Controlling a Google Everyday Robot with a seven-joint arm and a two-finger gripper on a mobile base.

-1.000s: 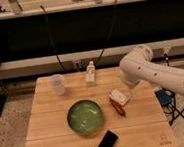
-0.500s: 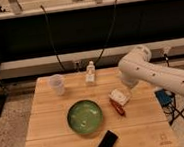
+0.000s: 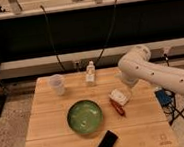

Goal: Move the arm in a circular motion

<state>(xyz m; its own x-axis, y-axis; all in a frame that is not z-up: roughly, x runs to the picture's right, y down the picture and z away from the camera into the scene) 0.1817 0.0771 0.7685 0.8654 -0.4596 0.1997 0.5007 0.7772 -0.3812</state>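
- Gripper [image 3: 120, 96]: low over the right part of the wooden table [image 3: 46, 125], just beside a red-orange item [image 3: 118, 107]; whether spread or closed cannot be told, and nothing is visibly carried.
- Arm [image 3: 153, 74]: enters from the right, its elbow raised over the table's far right; likely bent this way to leave room for a circling sweep.
- Green bowl [image 3: 84, 116], black phone [image 3: 106, 143], clear cup [image 3: 57, 84], small bottle [image 3: 90, 73]: set left of the gripper, probably outside its path.
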